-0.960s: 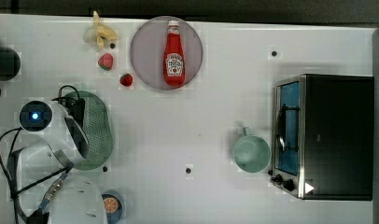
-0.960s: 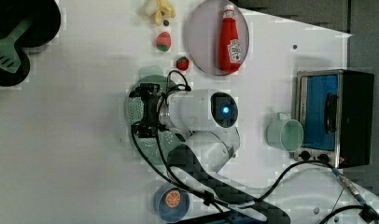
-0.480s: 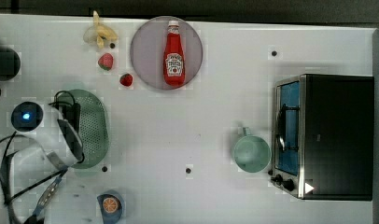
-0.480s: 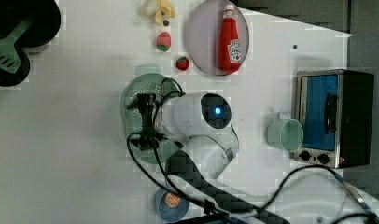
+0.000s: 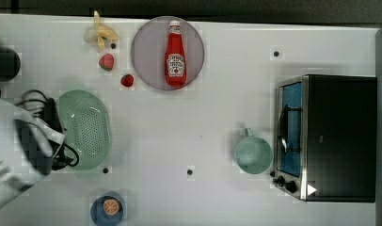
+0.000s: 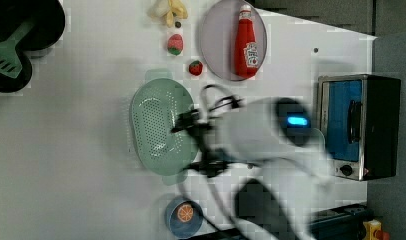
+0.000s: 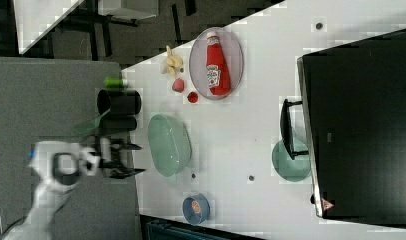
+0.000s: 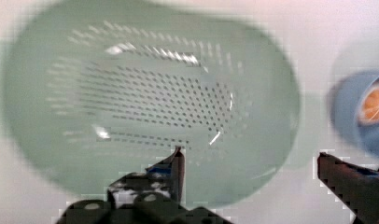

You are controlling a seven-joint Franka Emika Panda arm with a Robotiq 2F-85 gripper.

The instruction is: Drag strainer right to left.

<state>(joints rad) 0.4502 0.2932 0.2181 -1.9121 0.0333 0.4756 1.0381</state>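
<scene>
The strainer [image 5: 88,131] is a pale mint-green oval with a dotted basin, lying flat near the top view's left edge. In the left view the strainer [image 6: 158,130] has my gripper [image 6: 188,145] at its right rim, raised above it, fingers spread wide with nothing between them. In the right view my gripper [image 7: 133,160] stands clear of the strainer [image 7: 170,145], on its left side, over the table's edge. The wrist view looks down into the strainer [image 8: 145,98], with the open gripper [image 8: 249,154] above its near rim.
A blue bowl [image 5: 107,207] with an orange slice sits just below the strainer in the top view. Two strawberries [image 5: 127,80], a banana [image 5: 100,34] and a plate [image 5: 147,66] with a ketchup bottle [image 5: 175,54] lie above it. A green mug [image 5: 253,154] and a toaster oven [image 5: 330,136] stand at the right.
My arm has drawn back off the strainer toward the top view's left and now uncovers it. The strainer has shifted slightly to the left.
</scene>
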